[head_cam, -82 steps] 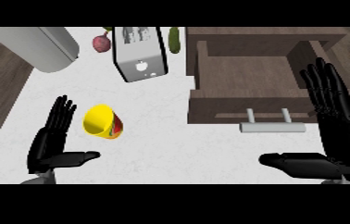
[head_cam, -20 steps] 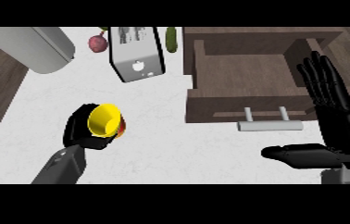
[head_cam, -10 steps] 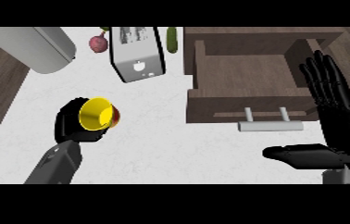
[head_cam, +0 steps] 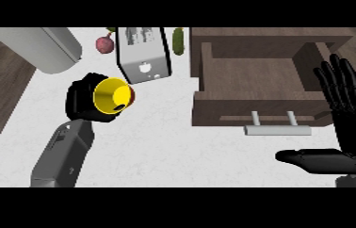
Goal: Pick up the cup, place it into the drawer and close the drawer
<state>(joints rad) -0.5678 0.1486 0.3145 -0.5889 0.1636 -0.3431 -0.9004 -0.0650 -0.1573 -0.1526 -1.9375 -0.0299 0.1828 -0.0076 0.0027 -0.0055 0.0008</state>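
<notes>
since a moment ago the left hand (head_cam: 87, 99) has carried the yellow cup (head_cam: 113, 96) up and toward the toaster (head_cam: 144, 55), its fingers curled round the cup's body. the cup hangs over the white counter (head_cam: 173, 147), well left of the open drawer (head_cam: 254, 78). the right hand (head_cam: 335, 123) rests spread at the right edge, beside the drawer handle (head_cam: 277, 130). risk: swinging right, the cup could clip the toaster or the drawer's near wall if carried too low.
</notes>
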